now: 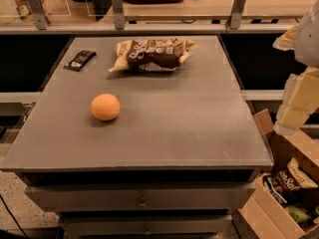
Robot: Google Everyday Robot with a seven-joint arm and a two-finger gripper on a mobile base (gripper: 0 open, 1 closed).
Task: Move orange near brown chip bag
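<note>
Camera view: we log the gripper at the right edge, off the right side of the table and above a cardboard box, partly cut off by the frame and touching nothing we can see; it is fully open. The open box holds several snack packets, their labels hard to read. We note the orange at the table's front left, well apart from the brown chip bag at the back centre, with a small dark wrapper back left.
</note>
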